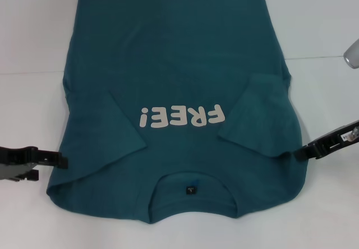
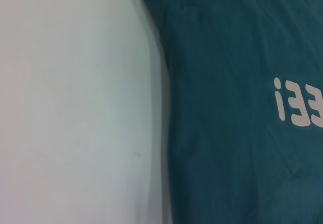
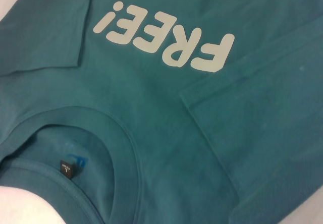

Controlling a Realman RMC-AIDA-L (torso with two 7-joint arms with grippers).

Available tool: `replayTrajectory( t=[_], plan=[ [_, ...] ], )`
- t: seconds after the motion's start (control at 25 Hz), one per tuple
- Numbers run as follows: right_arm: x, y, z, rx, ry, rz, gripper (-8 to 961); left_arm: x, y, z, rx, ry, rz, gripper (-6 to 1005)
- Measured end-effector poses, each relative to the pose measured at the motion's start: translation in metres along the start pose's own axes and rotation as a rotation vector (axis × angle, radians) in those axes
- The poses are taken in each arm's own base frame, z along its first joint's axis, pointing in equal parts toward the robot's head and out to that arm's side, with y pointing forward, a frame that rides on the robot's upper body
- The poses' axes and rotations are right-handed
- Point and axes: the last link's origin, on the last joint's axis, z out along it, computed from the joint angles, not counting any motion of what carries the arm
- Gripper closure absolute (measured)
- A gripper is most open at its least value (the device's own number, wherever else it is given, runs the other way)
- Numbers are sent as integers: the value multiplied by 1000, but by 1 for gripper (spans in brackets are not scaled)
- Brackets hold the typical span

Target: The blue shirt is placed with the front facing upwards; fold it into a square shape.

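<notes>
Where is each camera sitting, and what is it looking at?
Head view: high on the robot, looking down at the blue shirt on the white table; left gripper and right gripper show at its sides.
Left wrist view: sees the shirt's edge and table; no robot parts.
Right wrist view: sees collar and neck label; no robot parts.
All share the FREE! lettering.

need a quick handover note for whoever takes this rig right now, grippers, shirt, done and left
Left gripper: low at the shirt's left edge near the shoulder; it is wide open.
Right gripper: at the shirt's right edge by the folded sleeve; whether it is open or shut can't be told.
Blue shirt: flat on the white table, front up, collar nearest the robot, lettering showing.
Done: both sleeves folded in over the chest.
Left: fold the body down into a square.
</notes>
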Motion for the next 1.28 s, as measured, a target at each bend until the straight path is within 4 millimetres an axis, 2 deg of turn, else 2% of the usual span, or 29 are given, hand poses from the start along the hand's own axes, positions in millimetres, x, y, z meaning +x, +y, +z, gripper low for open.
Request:
replayTrajectory(
  t=[1.28],
  plan=[
    [-4,1,0,3,-6,-8,915,-8,1,17,-5,-44,-21,125]
  ],
)
